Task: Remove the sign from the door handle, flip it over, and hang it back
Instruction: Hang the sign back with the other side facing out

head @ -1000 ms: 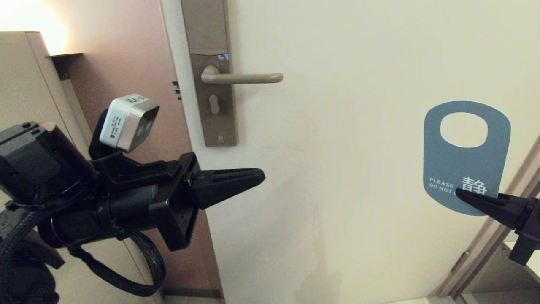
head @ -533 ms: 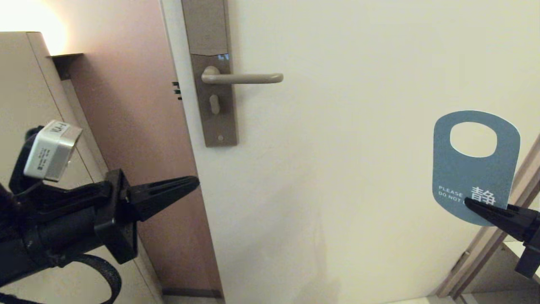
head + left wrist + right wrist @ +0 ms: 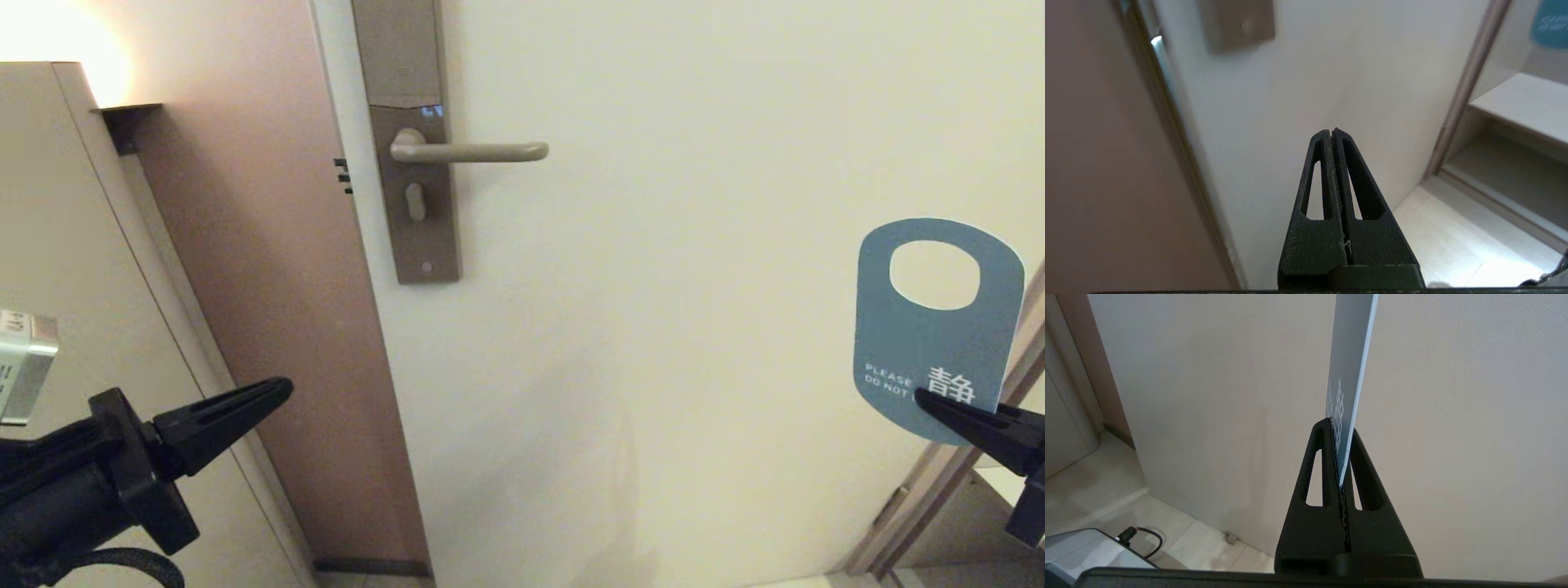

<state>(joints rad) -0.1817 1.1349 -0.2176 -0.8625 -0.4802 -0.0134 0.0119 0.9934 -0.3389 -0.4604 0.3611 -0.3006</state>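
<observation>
Warm, fairly dim indoor light fills the head view. A blown-out glow sits in the upper left corner, above the cabinet, and washes that corner to white. The door is evenly lit, with soft faint shadows in its lower middle. A small bluish glint shows on the lock plate. Straight edges bow toward the frame sides. In the left wrist view the door frame at left is smeared and soft.
</observation>
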